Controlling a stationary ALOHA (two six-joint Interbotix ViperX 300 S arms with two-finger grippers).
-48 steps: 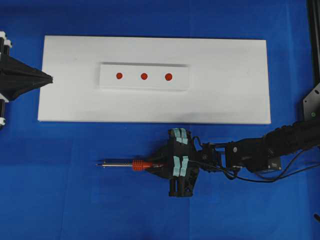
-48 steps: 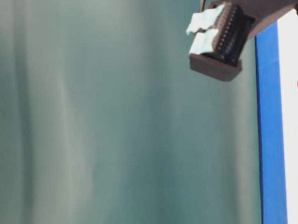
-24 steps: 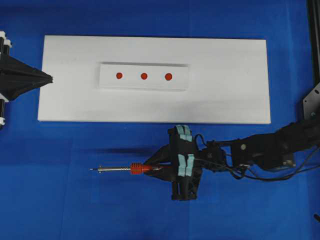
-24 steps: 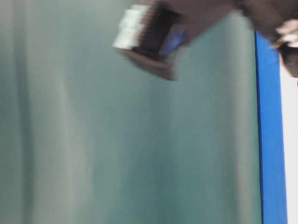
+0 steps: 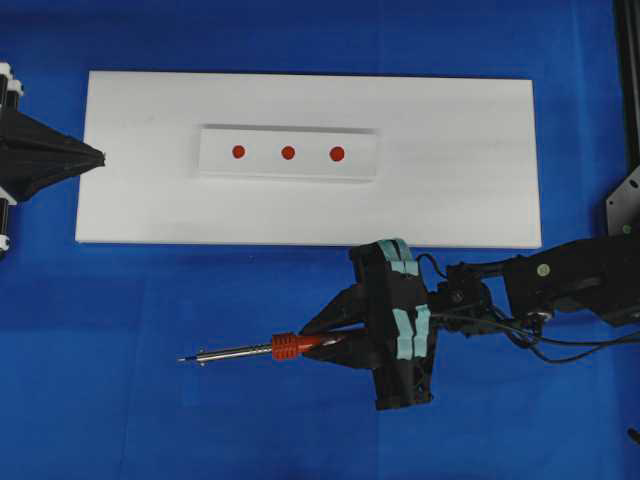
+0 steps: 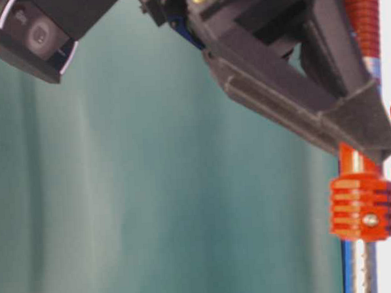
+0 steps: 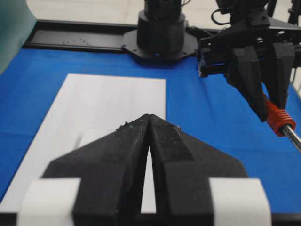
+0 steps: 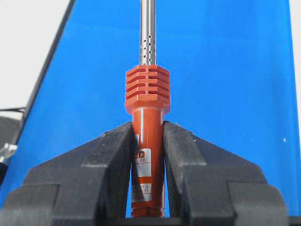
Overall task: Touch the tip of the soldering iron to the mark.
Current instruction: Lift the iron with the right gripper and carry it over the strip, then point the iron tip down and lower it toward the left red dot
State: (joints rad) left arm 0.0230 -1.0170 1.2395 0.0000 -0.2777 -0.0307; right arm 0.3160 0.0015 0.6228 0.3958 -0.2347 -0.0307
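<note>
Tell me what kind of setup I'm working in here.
Likely a lab robot test bench, not a real workshop: a blue-covered table, a white board holding a strip with three red dots, and the right gripper holding a soldering iron.

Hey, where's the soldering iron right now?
In the overhead view the soldering iron is over the blue mat, below the white board, clamped by its red handle in the right hand, tip pointing left.
</note>
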